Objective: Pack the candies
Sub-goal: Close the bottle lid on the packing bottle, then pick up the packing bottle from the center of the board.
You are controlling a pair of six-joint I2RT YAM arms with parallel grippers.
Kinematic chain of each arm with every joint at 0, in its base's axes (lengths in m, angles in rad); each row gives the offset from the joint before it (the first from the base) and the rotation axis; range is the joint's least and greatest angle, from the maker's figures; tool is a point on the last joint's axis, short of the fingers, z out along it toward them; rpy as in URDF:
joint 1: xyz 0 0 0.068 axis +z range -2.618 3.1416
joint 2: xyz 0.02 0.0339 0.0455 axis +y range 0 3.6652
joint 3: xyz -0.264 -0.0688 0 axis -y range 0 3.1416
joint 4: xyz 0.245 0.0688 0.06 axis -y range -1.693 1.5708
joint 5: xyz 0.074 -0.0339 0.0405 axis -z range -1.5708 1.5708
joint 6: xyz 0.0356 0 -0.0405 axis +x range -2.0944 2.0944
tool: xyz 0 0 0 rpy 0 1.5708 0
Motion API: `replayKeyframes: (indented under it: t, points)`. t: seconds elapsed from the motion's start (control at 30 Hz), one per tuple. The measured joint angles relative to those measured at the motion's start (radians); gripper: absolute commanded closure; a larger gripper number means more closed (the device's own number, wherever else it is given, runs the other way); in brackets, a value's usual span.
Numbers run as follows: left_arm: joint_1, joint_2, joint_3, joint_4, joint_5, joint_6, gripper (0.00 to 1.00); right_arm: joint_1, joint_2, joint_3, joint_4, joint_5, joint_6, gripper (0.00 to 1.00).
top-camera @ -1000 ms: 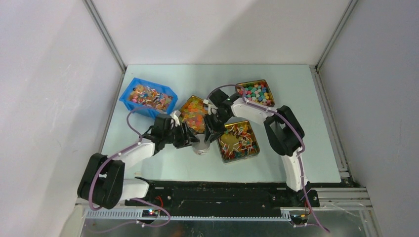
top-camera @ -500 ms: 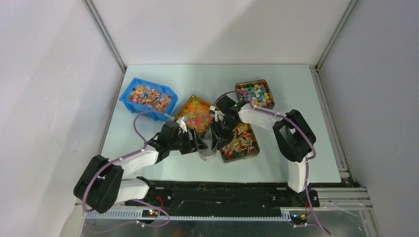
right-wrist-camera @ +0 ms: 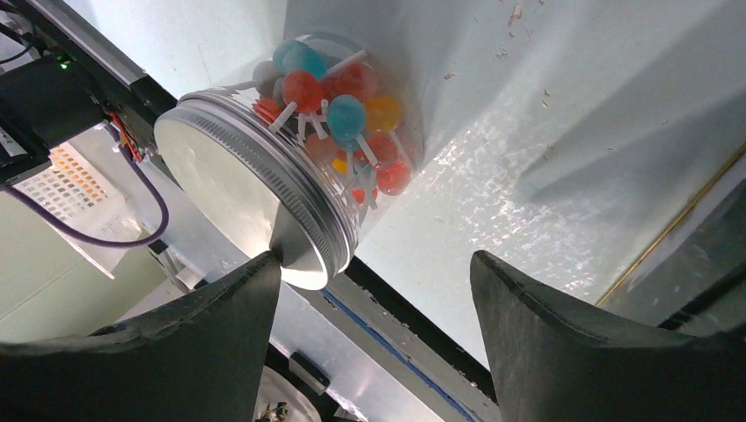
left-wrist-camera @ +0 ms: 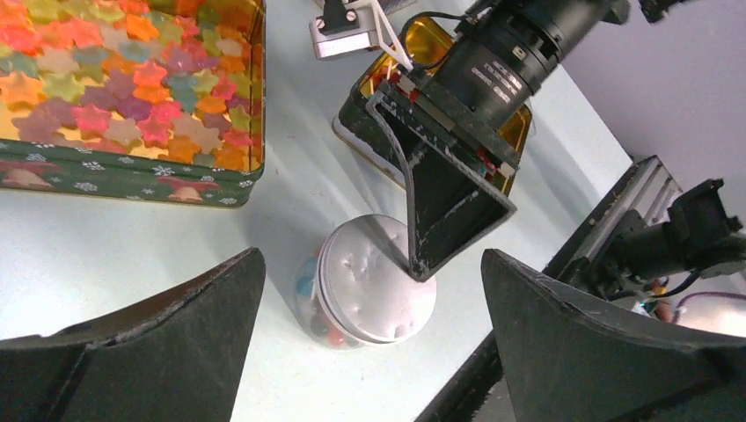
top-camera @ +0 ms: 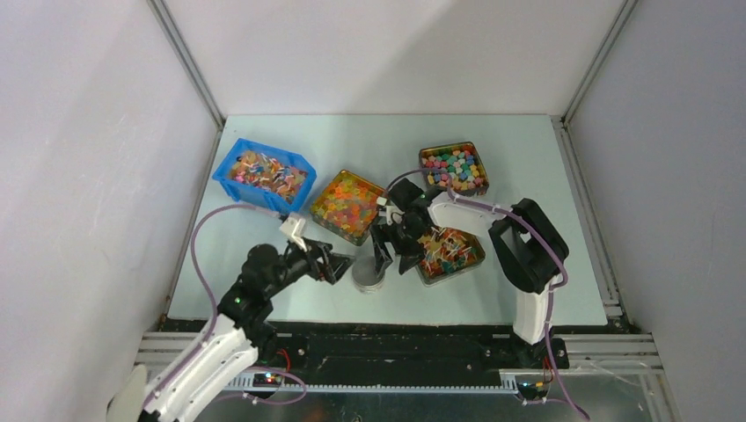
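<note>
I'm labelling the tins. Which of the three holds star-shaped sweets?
The left tin, beside the blue bin; the back tin holds cubes, the near tin lollipops.

Candies (right-wrist-camera: 345,119): round red, blue and orange heads on thin white sticks, jumbled.
Place: packed inside a clear jar (right-wrist-camera: 236,180), metal lid on.
Others: heaped loose in a gold tin (top-camera: 480,252).

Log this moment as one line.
jar: upright on table, lid on, candies inside | left gripper: open, empty | right gripper: open, at jar, not gripping
</note>
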Motion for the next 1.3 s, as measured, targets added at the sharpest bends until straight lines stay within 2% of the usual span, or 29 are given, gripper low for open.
replayKeyframes:
  t: [0.13,0.23,0.33,0.63,0.97,1.3]
  points:
    - [-0.002,-0.193,-0.126,0.04,-0.001,0.05,0.0,-0.01,-0.008,-0.015,0.014,-0.009,-0.001,0.16]
    - [-0.005,-0.243,-0.171,0.046,-0.005,0.065,0.0,-0.019,-0.018,-0.021,0.016,-0.01,0.0,0.15]
    - [-0.026,-0.23,-0.179,0.04,-0.014,0.089,0.0,-0.031,-0.032,-0.024,0.015,-0.012,0.0,0.13]
    - [-0.157,-0.036,-0.179,0.079,-0.03,0.131,0.0,-0.061,-0.072,-0.024,0.015,-0.019,0.0,0.1]
    - [-0.344,0.134,-0.182,0.139,-0.175,0.166,0.0,-0.074,-0.077,-0.024,0.01,-0.024,-0.001,0.09]
    - [-0.378,0.381,-0.183,0.286,-0.284,0.23,0.0,-0.084,-0.092,-0.026,0.007,-0.031,-0.001,0.06]
